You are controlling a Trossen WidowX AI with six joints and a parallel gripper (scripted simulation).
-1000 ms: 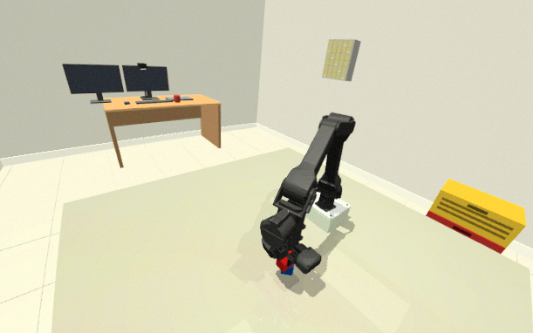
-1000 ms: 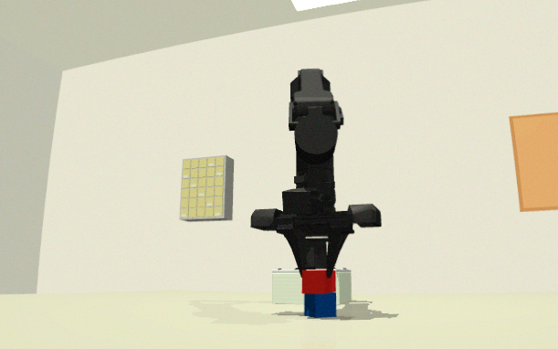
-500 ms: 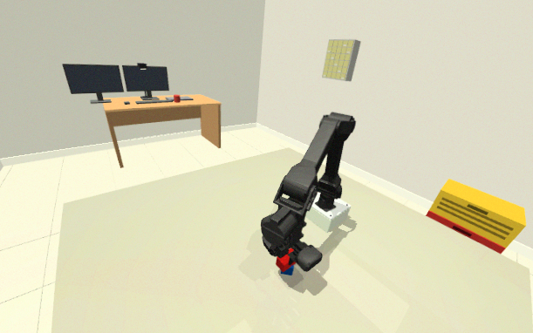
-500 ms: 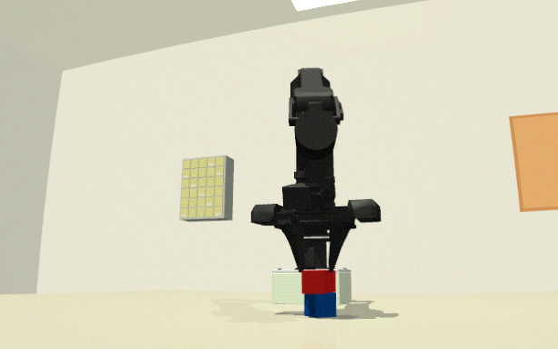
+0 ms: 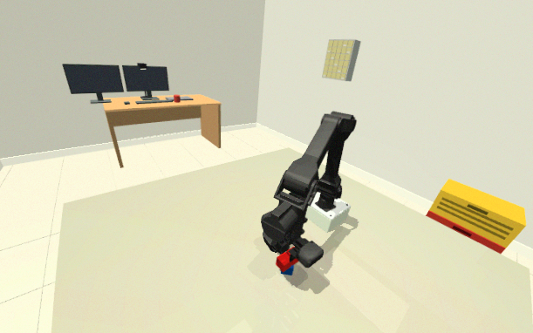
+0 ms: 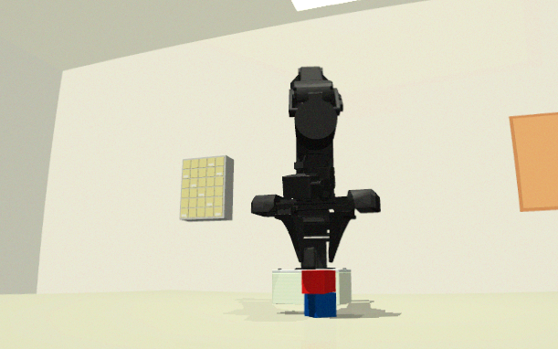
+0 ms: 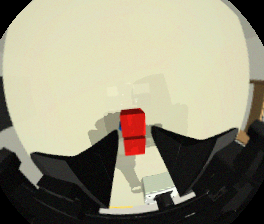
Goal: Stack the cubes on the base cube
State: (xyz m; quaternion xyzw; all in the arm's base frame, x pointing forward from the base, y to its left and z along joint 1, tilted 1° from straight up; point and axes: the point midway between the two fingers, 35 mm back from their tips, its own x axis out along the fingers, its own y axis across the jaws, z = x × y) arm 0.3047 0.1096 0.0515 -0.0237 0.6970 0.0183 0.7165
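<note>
A blue base cube (image 5: 287, 271) (image 6: 321, 305) stands on the floor; in the wrist view only a sliver shows left of the red cubes. Two red cubes lie on top of it. In the wrist view the farther red cube (image 7: 133, 125) and the nearer red cube (image 7: 134, 147) are in line, with a thin dark line between them; the gap's width cannot be told. In the exterior view one red face (image 6: 319, 281) shows, looking level and hiding what is behind. My gripper (image 6: 316, 261) (image 7: 135, 131) is open, its fingertips just above the red cubes and clear of them.
The white arm base (image 5: 329, 216) (image 6: 287, 288) (image 7: 158, 184) stands behind the cubes. A yellow and red cabinet (image 5: 478, 214) is at the right in the top view, and a desk (image 5: 158, 105) with monitors at the back left.
</note>
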